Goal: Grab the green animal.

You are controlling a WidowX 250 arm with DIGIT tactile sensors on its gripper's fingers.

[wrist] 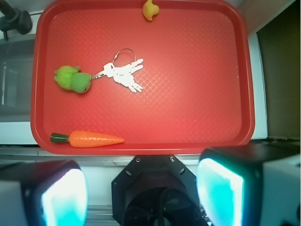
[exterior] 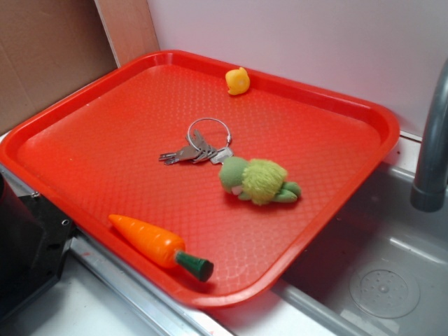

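Observation:
The green animal [exterior: 257, 180] lies on its side on the red tray [exterior: 105, 175], right of the middle, its dull-green head touching a bunch of keys [exterior: 199, 148]. In the wrist view it [wrist: 73, 79] lies at the tray's left. My gripper [wrist: 141, 197] is open and empty, high above the robot's black base, short of the tray's near rim. Its two pads [wrist: 221, 193] glow pale teal at the bottom of the wrist view. The gripper itself is out of the exterior view.
An orange toy carrot [exterior: 157, 245] lies by the tray's near rim, also in the wrist view [wrist: 89, 139]. A yellow rubber duck [exterior: 238, 81] sits at the far rim. A grey sink [exterior: 378, 280] with a tap [exterior: 434, 140] lies right of the tray. The robot's black base [exterior: 28, 245] stands at the left.

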